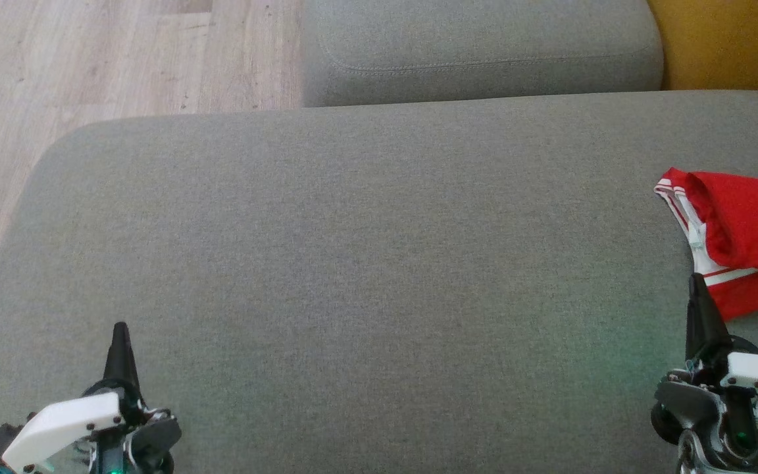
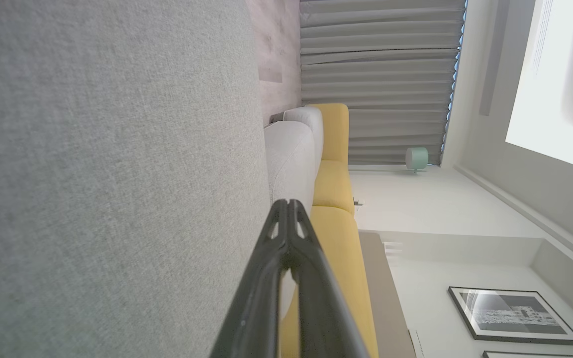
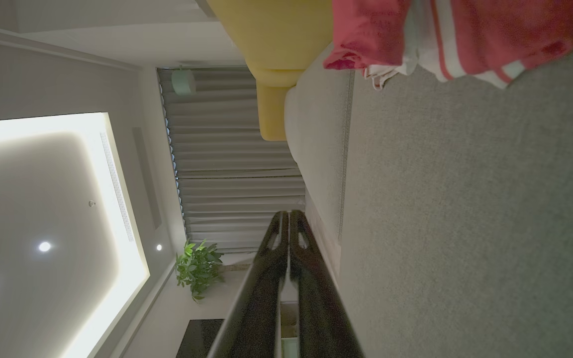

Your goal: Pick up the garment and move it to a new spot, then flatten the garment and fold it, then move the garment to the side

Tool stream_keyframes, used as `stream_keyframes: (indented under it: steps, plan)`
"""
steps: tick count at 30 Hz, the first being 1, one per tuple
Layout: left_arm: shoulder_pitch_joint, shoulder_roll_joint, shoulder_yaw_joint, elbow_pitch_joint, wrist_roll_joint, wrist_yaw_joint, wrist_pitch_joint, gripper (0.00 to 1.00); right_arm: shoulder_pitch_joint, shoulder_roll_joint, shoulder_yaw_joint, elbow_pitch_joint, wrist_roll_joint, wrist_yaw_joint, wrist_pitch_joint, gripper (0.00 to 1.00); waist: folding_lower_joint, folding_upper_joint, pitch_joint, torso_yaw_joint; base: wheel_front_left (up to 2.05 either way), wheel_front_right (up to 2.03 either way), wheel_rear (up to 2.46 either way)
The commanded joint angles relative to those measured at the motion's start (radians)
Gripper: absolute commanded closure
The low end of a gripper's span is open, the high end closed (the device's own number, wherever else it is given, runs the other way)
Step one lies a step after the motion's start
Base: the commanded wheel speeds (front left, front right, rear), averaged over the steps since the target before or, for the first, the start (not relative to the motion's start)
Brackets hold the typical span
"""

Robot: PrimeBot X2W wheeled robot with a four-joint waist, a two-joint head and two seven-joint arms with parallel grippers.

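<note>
Right gripper (image 1: 697, 280), fingers closed, sits just beside red garment (image 1: 747, 224).

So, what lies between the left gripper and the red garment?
Only bare grey cushion, in the head view, from the left gripper to the red garment; the right gripper points at its near edge.

The seat cushion (image 1: 366, 263) is matt grey cloth with a coarse woven texture, and the garment (image 1: 747, 224) is smooth red cloth. The floor (image 1: 89, 59) at upper left looks like pale grained wood; the left gripper (image 1: 120, 329) and right gripper (image 1: 697, 283) have smooth, slightly glossy dark plastic fingers.
</note>
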Motion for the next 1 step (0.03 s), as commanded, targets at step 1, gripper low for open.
stream_keyframes:
  steps: [1]
  plan:
    - [-0.052,0.004,0.040,-0.037,-0.012,-0.007,0.008,1.00,-0.048,-0.018,0.019,-0.029,0.017,-0.001,0.006,1.00,0.0000,0.0000,0.000,0.000,0.00,0.00,0.00]
